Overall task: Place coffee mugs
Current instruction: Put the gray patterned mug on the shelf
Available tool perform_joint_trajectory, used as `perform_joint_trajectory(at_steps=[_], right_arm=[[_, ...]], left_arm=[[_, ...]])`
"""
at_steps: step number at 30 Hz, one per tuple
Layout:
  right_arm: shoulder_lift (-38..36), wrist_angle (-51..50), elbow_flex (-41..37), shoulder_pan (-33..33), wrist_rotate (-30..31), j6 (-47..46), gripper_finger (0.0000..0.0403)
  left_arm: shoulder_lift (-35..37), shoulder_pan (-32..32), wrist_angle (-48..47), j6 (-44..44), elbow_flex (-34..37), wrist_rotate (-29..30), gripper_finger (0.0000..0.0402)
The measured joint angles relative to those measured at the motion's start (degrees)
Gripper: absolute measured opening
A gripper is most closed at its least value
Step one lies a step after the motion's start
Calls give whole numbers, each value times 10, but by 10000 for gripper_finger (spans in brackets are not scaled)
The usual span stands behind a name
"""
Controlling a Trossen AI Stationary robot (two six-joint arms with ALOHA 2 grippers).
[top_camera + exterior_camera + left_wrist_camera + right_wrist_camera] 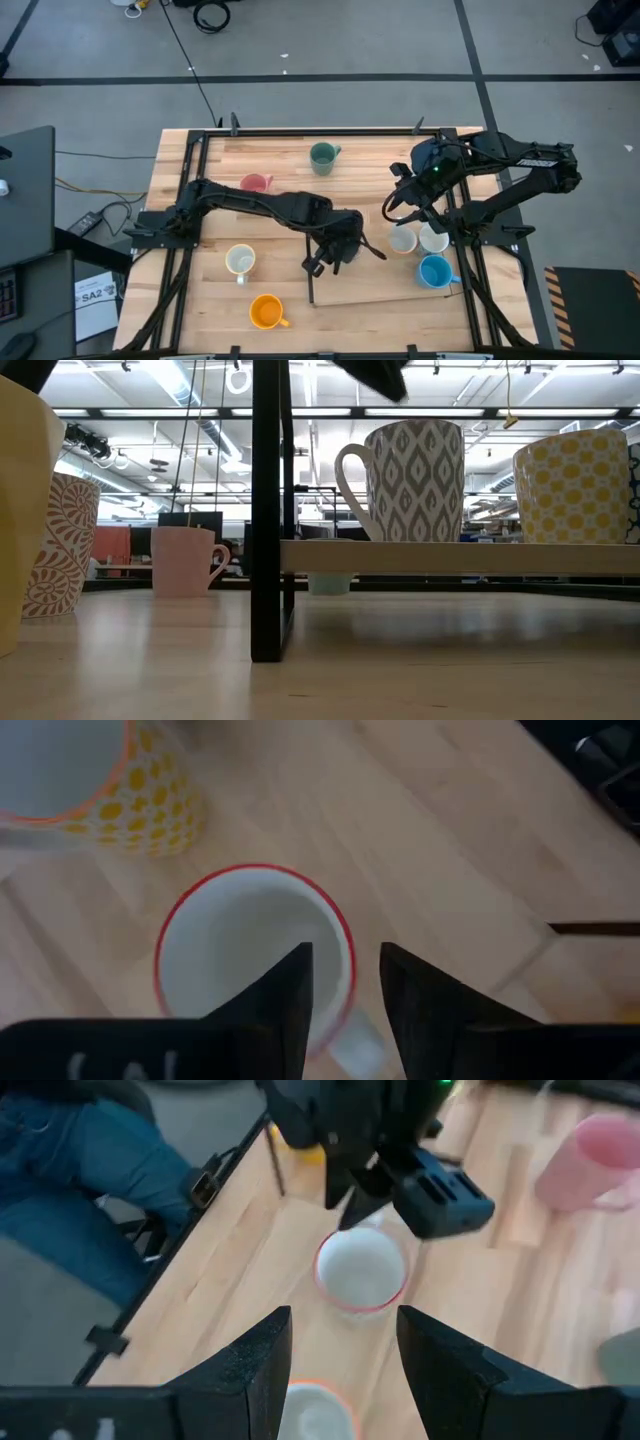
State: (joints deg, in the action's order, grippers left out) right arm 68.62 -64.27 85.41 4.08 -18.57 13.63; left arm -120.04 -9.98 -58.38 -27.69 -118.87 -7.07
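Observation:
A white coffee mug with a red rim [250, 950] [360, 1270] stands upright on its base on the wooden shelf board [380, 290]. My left gripper [345, 995] [337, 252] hangs open just above it, one finger over the hollow and one outside the rim by the handle [355, 1045]; in the high view it hides the mug. My right gripper [340, 1370] [398, 208] waits open, higher up and toward the table's right, with nothing between its fingers. A yellow-dotted mug with an orange rim [100, 780] stands close by on the board.
Two white mugs [402, 240] [433, 238] and a blue one [435, 271] crowd the board's right end. Green [323, 157], pink [255, 183], cream [240, 260] and orange [266, 312] mugs stand on the table. A person in jeans [60, 1180] sits beside the table.

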Motion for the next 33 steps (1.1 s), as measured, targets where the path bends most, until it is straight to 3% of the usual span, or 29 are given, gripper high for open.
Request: perform_joint_trajectory(at_steps=[12,16,25,33], right_arm=[[69,150,0,0,16,-6,187],[110,172,0,0,15,-6,187],[209,209,0,0,16,-4,187],[280,212,0,1,16,0,187]], left_arm=[[162,19,-191,126,22,14,123],[251,23,-149,160,122,13,123],[485,21,26,323,452,30,123],[588,14,67,400,580,69,123]])
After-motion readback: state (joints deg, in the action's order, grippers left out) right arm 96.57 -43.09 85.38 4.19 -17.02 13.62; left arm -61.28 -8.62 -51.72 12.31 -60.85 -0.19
